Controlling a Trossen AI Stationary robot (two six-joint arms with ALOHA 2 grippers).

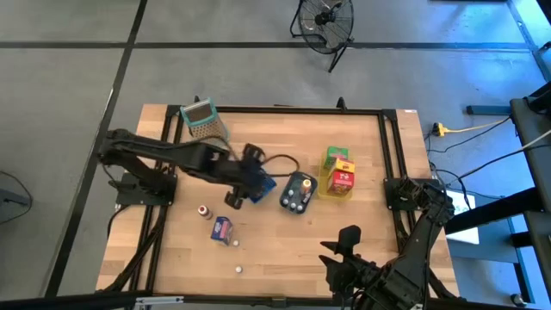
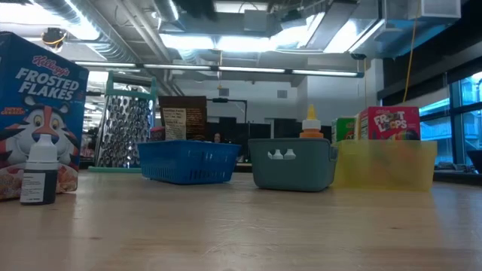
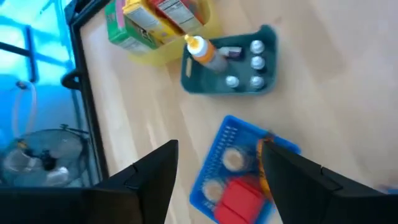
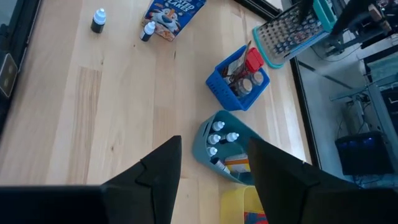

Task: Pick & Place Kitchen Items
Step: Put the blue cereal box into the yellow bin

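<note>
My left gripper [image 3: 217, 149] hovers open above the blue basket [image 3: 233, 177], which stands on the table and holds a red packet and little jars. It holds nothing. To the basket's right stand a teal basket [image 1: 299, 191] of small bottles and a yellow tray [image 1: 337, 176] with cereal boxes. Loose on the table lie a Frosted Flakes box [image 1: 222, 229] and two dropper bottles. My right gripper [image 4: 214, 142] waits open, raised over the near right part of the table, touching nothing.
A metal grater [image 1: 202, 119] with a teal frame stands at the far left, behind the blue basket. A black frame [image 1: 392, 155] borders the table's sides. Bare wood [image 1: 284, 250] lies between the baskets and the near edge.
</note>
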